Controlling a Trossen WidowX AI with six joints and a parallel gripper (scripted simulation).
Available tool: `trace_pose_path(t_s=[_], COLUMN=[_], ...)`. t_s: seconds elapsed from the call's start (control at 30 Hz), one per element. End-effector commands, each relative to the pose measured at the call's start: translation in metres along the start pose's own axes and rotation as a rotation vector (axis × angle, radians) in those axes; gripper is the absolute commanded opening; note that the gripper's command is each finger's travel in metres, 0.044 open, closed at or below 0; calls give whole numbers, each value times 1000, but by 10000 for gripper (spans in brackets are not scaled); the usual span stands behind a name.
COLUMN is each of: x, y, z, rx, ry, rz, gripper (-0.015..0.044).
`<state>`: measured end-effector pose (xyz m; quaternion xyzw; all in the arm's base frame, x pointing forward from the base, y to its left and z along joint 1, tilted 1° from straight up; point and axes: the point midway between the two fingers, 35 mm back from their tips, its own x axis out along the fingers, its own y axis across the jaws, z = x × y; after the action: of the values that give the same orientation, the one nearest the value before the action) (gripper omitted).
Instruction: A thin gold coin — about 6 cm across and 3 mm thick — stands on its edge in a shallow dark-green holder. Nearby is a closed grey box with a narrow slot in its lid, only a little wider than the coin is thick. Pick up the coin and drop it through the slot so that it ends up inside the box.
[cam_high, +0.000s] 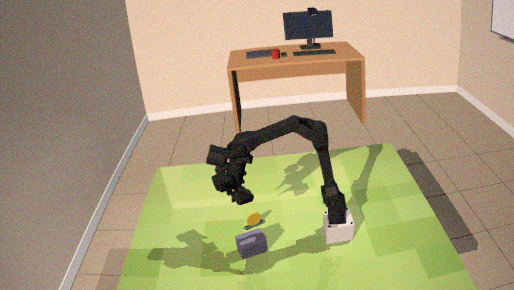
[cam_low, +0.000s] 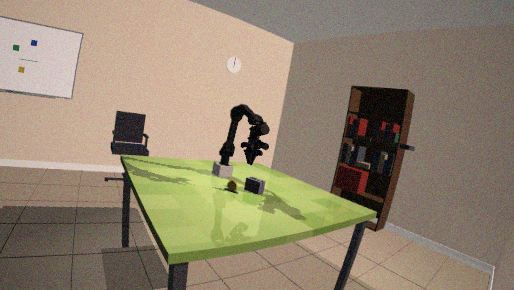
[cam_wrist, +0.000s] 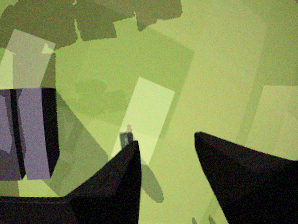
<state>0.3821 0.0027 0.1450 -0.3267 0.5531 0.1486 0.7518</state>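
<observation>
The gold coin (cam_high: 254, 218) (cam_low: 232, 185) stands on its edge in the dark holder (cam_high: 257, 225) (cam_low: 230, 190). In the wrist view one end of the holder (cam_wrist: 126, 137) shows just beyond the left fingertip; the coin cannot be made out there. The grey box (cam_high: 251, 244) (cam_low: 254, 185) (cam_wrist: 34, 135) stands close beside the holder, with its slot as a dark line on top in the wrist view. My gripper (cam_high: 243, 198) (cam_low: 251, 161) (cam_wrist: 166, 143) points down above the table, partly open and empty. The coin and holder are not between its fingertips.
The arm's white base (cam_high: 339, 234) (cam_low: 222, 170) stands on the green table (cam_high: 400, 235) (cam_low: 200, 225). Shadows of the arm lie across the table. A desk with a monitor, a chair and a bookcase stand away from it.
</observation>
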Motion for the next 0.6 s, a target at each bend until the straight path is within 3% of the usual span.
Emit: trace_pose_path(t_s=[0.0,0.1,0.33,0.57], x=[29,36,36,70], y=[-1,3,1,12], z=[-58,-78,-81,-86], rx=[34,53,53,53], ry=[125,161,161,161], rz=[206,296,296,296], gripper=[161,161,161,161])
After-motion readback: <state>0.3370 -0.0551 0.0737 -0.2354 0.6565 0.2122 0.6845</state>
